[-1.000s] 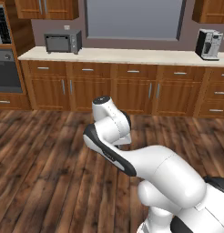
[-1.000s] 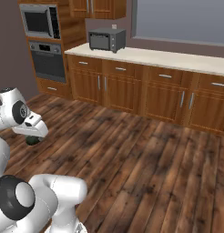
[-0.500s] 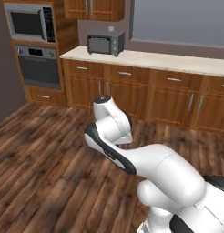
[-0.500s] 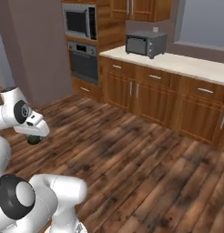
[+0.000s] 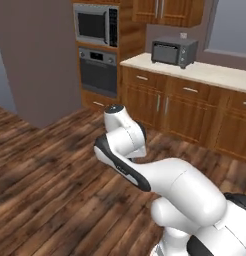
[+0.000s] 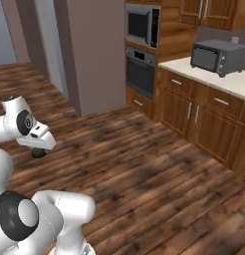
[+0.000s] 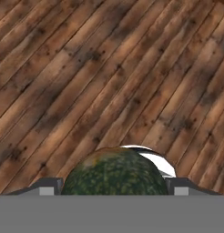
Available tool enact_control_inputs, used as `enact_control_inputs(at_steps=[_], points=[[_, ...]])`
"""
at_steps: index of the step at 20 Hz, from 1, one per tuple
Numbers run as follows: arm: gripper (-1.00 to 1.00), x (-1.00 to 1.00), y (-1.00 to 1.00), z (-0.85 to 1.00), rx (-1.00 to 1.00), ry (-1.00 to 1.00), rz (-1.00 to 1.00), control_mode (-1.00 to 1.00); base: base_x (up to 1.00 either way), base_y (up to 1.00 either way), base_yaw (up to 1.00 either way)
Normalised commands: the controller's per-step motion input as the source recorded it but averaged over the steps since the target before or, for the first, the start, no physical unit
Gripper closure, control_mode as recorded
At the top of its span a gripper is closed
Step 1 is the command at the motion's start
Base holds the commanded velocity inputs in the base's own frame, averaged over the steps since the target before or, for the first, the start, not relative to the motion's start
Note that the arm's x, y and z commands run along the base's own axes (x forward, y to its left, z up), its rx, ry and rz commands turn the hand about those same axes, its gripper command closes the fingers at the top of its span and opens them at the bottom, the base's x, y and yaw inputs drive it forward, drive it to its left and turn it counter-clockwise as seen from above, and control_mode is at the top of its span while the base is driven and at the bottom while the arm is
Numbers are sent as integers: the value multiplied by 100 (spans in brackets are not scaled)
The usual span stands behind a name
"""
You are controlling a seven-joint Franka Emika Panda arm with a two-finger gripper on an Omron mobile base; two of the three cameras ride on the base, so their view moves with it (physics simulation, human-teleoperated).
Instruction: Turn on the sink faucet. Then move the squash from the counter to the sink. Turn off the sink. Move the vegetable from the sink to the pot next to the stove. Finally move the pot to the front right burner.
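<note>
The squash [image 7: 114,173], a round dark green ball, sits between my two fingertips in the hand view, with wooden floor behind it. My gripper [image 7: 114,186] is shut on it. From the right base view the squash [image 6: 39,153] hangs under the hand [image 6: 37,140] at the left, well above the floor. The beige counter [image 5: 205,74] runs along the far right over brown cabinets. The sink faucet, sink, pot and stove are out of view.
A grey toaster oven [image 5: 174,51] stands on the counter. A built-in microwave [image 5: 96,23] and wall oven [image 5: 97,71] fill the tall cabinet to its left. A grey wall block [image 5: 40,60] juts out at the left. Wooden floor [image 6: 144,174] stretches ahead.
The whole picture has slid to the right as the base turns left. The grey wall has come further into view. The arm keeps its pose with the squash.
</note>
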Motion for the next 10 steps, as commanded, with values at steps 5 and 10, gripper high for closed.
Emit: enact_control_inputs(at_steps=[5,10], points=[[100,0,0,0,0,0,0,100,71,-17,57],[100,0,0,0,0,0,0,100,69,-16,58]])
